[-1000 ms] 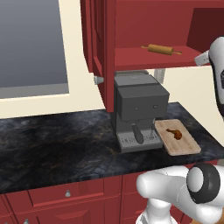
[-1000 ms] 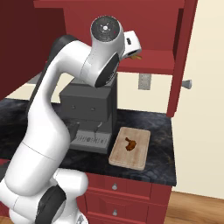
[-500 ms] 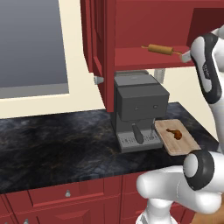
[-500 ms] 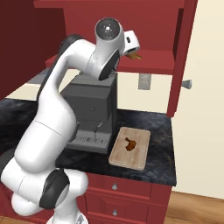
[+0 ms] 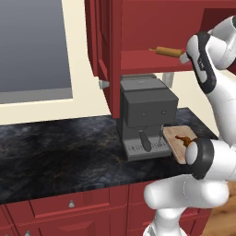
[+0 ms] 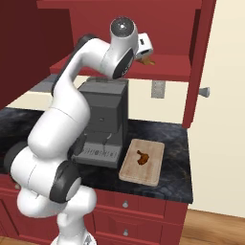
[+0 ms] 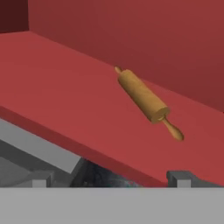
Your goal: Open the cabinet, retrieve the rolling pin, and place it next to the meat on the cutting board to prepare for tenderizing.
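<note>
The cabinet [image 5: 110, 50] stands open, its red shelf [image 7: 65, 100] bare except for the rolling pin [image 7: 143, 98]. This light-brown wooden pin lies on the shelf [image 5: 147, 62], seen as rolling pin [image 5: 165, 51] from the left. My gripper [image 7: 111, 180] hovers at the shelf's front edge, open, nothing between its fingertips [image 7: 180, 177], short of the pin. The hand [image 6: 143, 45] covers most of the rolling pin [image 6: 147, 61] from the right. On the counter the cutting board [image 6: 142, 161] carries the small reddish meat [image 6: 141, 157]; the same cutting board [image 5: 177, 140] is partly behind my arm.
A grey coffee machine [image 5: 145, 115] stands under the shelf, left of the board. The open cabinet doors [image 6: 201, 62] jut out on both sides with silver knobs [image 5: 103, 84]. Dark marble counter [image 5: 55, 147] stretches left; red drawers [image 6: 143, 210] sit below.
My arm has folded upward and the hand has moved in toward the shelf, closer to the rolling pin. The jaws stayed open; the pin, board and meat have not moved.
</note>
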